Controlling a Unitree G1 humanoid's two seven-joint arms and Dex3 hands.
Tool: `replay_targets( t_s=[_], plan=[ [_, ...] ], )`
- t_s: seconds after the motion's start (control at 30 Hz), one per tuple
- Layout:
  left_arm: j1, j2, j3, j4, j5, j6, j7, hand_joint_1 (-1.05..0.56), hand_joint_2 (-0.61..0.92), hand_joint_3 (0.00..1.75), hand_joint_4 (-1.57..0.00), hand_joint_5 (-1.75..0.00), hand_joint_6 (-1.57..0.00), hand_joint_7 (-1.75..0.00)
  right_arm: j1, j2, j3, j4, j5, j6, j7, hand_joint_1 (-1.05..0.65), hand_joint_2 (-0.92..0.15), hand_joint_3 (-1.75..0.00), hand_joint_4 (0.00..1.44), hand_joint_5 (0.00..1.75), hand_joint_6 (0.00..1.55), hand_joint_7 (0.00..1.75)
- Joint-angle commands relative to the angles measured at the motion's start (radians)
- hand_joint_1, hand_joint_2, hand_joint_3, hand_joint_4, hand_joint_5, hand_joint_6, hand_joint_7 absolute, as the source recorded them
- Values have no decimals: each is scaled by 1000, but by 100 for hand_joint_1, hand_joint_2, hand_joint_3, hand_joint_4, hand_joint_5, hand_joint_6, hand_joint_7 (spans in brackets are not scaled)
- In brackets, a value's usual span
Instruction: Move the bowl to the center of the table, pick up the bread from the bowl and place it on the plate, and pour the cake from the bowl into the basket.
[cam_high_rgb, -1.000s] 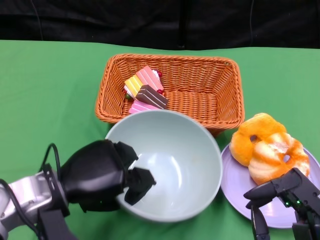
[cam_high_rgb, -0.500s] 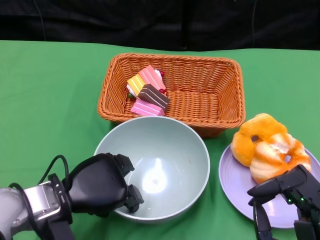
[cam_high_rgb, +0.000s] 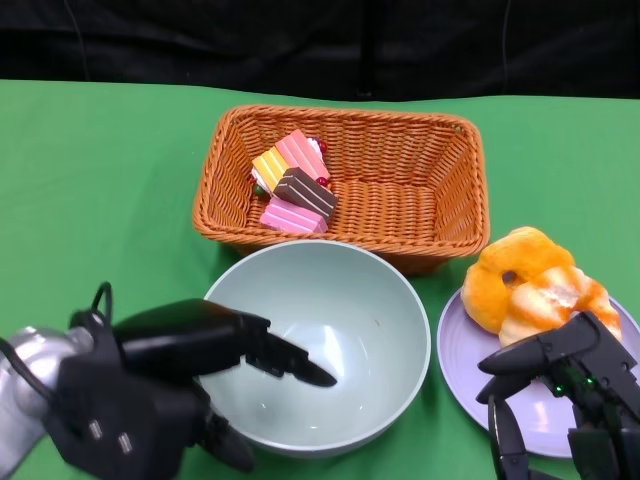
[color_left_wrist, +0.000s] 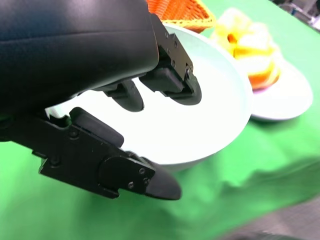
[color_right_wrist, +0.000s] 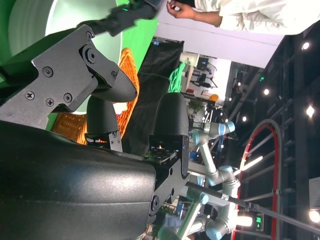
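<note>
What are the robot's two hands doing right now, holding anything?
Left hand: open, fingers apart around the bowl rim, not gripping.
Right hand: open, holding nothing, beside the plate.

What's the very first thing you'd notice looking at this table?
Probably the big pale green bowl sitting empty in the middle of the green table, with the left hand at its near rim. Behind it, colourful cake slices lie in the orange wicker basket, and golden bread sits on the purple plate to the right.
</note>
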Motion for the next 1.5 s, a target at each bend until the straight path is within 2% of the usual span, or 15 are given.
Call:
replay_targets(
  t_s=[0.03, 0.13, 0.27, 0.37, 0.5, 0.53, 0.63, 0.7, 0.73, 0.77, 0.83, 0.97, 1.1, 1.27, 1.5],
  plan=[
    [28, 18, 71, -79, -170, 128, -129, -86, 92, 24, -9, -59, -47, -1, 4, -11, 6, -22, -2, 18, 11, -5, -42, -132, 34, 174, 33, 150],
    [65, -4, 151, -132, -341, 238, -192, -86, 92, 15, -1, -74, -38, 0, 4, -14, 16, -30, -4, 36, 19, -6, -43, -127, 33, 174, 31, 149],
    [130, -40, 246, -214, -485, 331, -204, -88, 92, 16, 0, -72, -26, 0, 6, -15, 31, -43, -1, 67, 29, -8, -46, -121, 36, 167, 31, 141],
    [197, -93, 311, -278, -512, 330, -151, -86, 92, 17, 0, -76, -27, -2, 3, -19, 40, -54, 4, 89, 39, -9, -46, -119, 37, 164, 32, 136],
    [326, -233, 370, -353, -469, 286, 14, -71, 92, 24, -12, -104, -38, -9, -1, -28, 51, -64, 14, 111, 60, -11, -46, -120, 38, 165, 32, 135],
    [357, -271, 378, -363, -456, 272, 54, -65, 92, 26, -20, -114, -42, -14, -2, -29, 54, -64, 11, 113, 63, -12, -46, -120, 38, 165, 33, 135],
    [435, -380, 393, -395, -419, 259, 177, -48, 91, 26, -41, -134, -36, -83, -7, -31, 60, -63, -3, 118, 67, -15, -46, -120, 40, 164, 37, 137],
    [477, -429, 393, -417, -389, 259, 236, -45, 91, 26, -45, -137, -35, -99, -11, -32, 64, -60, -5, 114, 67, -15, -46, -120, 40, 164, 38, 137],
    [512, -458, 391, -437, -372, 262, 275, -37, 87, 36, -47, -145, -35, -114, -16, -31, 66, -55, -6, 108, 66, -15, -46, -120, 41, 164, 39, 137],
    [537, -480, 388, -453, -358, 265, 304, -25, 73, 68, -49, -153, -34, -130, -18, -31, 68, -52, -7, 104, 65, -15, -46, -120, 43, 164, 41, 138],
    [559, -500, 387, -470, -344, 272, 328, -18, 62, 93, -50, -158, -34, -139, -21, -31, 70, -49, -8, 101, 63, -15, -46, -120, 44, 164, 42, 139],
    [638, -536, 378, -518, -343, 279, 362, -16, 58, 101, -50, -159, -34, -141, -19, -31, 72, -37, -6, 82, 59, -15, -46, -120, 45, 163, 43, 139],
    [776, -589, 357, -595, -334, 276, 421, 5, 64, 120, -80, -174, -59, -169, -16, -33, 71, -7, 9, 37, 53, -3, -39, -147, 58, 170, 54, 154],
    [768, -586, 357, -533, -280, 193, 400, 6, 51, 138, -90, -175, -72, -174, -9, -42, 53, -3, 28, 20, 57, 5, -37, -160, 68, 174, 60, 161],
    [736, -576, 373, -433, -294, 89, 350, 8, 44, 139, -97, -175, -78, -170, -7, -48, 36, 45, 34, -43, 56, 5, -39, -159, 81, 175, 64, 169]
  ],
)
